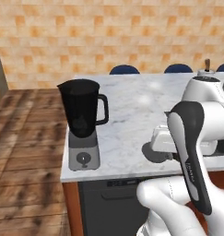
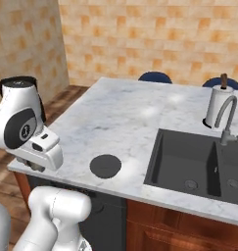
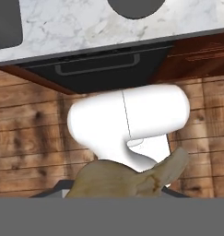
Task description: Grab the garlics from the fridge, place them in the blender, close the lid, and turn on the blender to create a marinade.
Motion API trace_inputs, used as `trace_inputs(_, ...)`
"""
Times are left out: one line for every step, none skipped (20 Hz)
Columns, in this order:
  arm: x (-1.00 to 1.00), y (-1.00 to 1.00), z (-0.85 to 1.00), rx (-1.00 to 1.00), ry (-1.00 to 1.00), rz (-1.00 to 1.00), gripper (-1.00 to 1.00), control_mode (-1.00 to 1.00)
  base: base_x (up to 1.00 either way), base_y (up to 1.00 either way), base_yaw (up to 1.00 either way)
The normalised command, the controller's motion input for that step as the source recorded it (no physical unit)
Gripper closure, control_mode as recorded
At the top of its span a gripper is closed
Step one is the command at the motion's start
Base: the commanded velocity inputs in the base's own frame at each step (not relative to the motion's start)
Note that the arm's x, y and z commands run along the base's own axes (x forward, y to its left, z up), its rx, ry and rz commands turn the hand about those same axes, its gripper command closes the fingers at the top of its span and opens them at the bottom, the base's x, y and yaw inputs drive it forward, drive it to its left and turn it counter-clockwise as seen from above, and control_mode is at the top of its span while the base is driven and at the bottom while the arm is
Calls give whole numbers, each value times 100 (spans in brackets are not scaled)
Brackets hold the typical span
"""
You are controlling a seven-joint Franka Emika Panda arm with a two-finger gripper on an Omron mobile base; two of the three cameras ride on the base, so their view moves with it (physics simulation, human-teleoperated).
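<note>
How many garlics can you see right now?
1. A tan, lumpy garlic sits right at the gripper in the hand view, above the wood floor in front of the marble counter. Another could be hidden, maybe down inside the black blender.

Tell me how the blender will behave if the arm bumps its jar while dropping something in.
The blender is tall and narrow on a small square base, so a knock near the rim may tip it. It stands close to the counter corner, so a shove could slide it off the smooth marble. The side handle could catch a passing gripper.
</note>
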Motion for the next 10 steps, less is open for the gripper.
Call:
trace_inputs(0, 0, 0, 0, 0, 0, 100, 100, 44, 33, -4)
trace_inputs(0, 0, 0, 0, 0, 0, 100, 100, 41, 31, -4)
trace_inputs(0, 0, 0, 0, 0, 0, 100, 100, 29, 19, -3)
trace_inputs(0, 0, 0, 0, 0, 0, 100, 100, 22, 6, -2)
trace_inputs(0, 0, 0, 0, 0, 0, 100, 100, 16, 0, 0)
trace_inputs(0, 0, 0, 0, 0, 0, 100, 100, 12, 0, 0)
trace_inputs(0, 0, 0, 0, 0, 0, 100, 100, 11, 0, 0)
trace_inputs(0, 0, 0, 0, 0, 0, 100, 100, 6, 0, 0)
trace_inputs(0, 0, 0, 0, 0, 0, 100, 100, 0, 0, 0)
trace_inputs(0, 0, 0, 0, 0, 0, 100, 100, 0, 0, 0)
